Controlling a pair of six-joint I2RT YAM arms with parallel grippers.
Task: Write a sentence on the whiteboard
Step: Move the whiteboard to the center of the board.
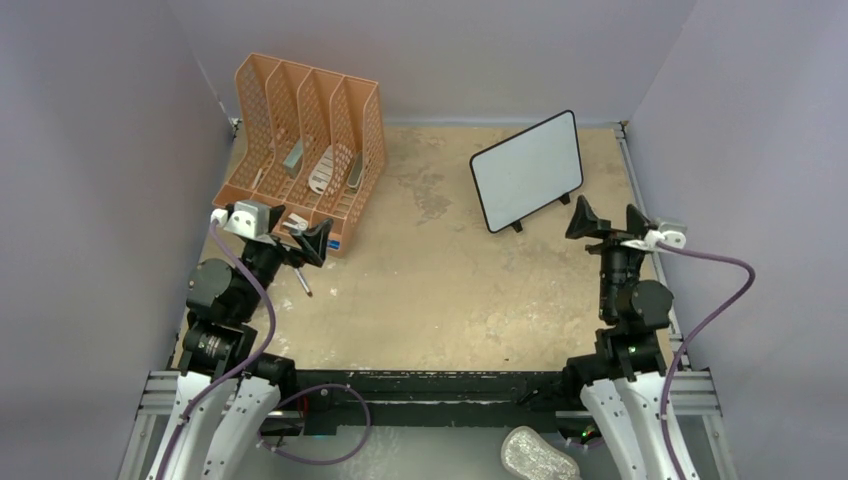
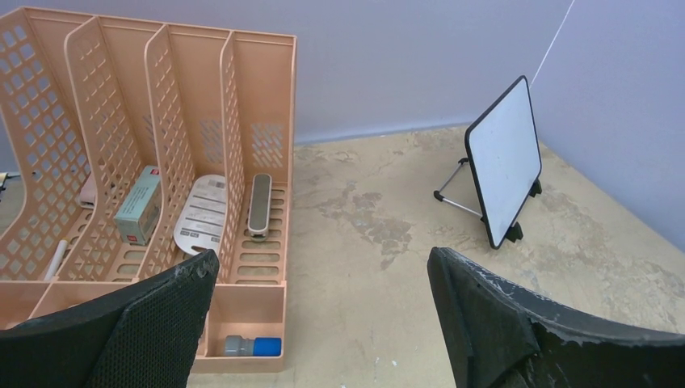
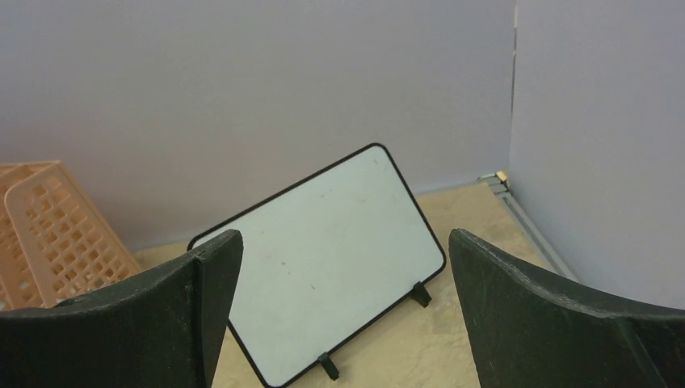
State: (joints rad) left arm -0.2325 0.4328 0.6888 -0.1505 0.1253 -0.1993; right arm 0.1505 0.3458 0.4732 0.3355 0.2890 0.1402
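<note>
One whiteboard (image 1: 527, 170), face plain white, stands tilted back on two black feet at the far right of the table (image 1: 440, 300). Right gripper (image 1: 608, 222) sits just in front of it, jaws spread wide, holding nothing. Left gripper (image 1: 305, 237) is also wide apart and empty, near one orange perforated organizer (image 1: 300, 120) at far left. The organizer's slots hold what look like four or five small items, hard to name. One thin pen-like stick (image 1: 303, 281) lies on the mottled beige tabletop. Three plain lilac-grey walls
</note>
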